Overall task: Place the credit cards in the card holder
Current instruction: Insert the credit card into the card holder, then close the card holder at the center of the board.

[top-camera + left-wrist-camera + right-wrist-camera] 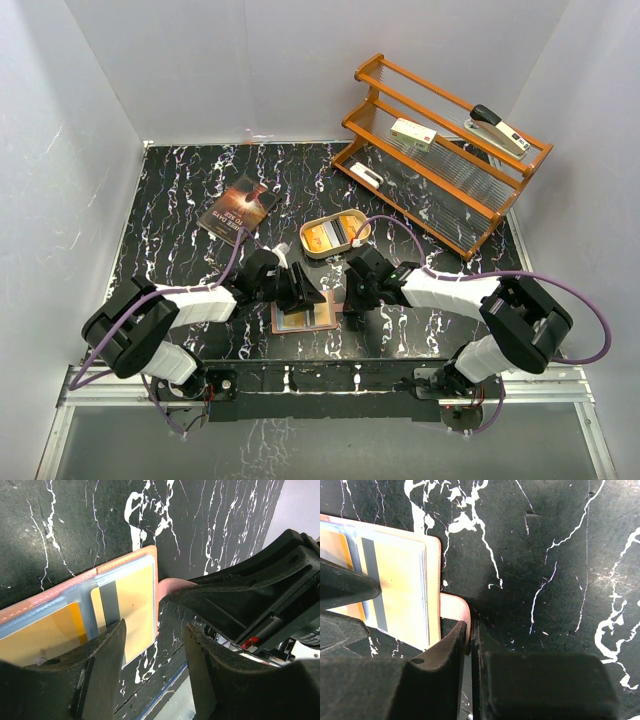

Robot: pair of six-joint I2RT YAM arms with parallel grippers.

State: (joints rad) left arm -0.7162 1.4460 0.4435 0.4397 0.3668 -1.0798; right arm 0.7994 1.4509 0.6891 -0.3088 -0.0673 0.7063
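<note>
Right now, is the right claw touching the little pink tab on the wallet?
Touching. The right wrist view shows the end of the snap tab running in between the fingers of the right gripper, which are shut on it with no gap.

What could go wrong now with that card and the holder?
The right gripper seems to pinch only the holder's thin tab; it might slip and let the holder slide. The striped card lies right by a finger of the open left gripper, so a crooked push could jam it. The two grippers sit very close and might bump.
</note>
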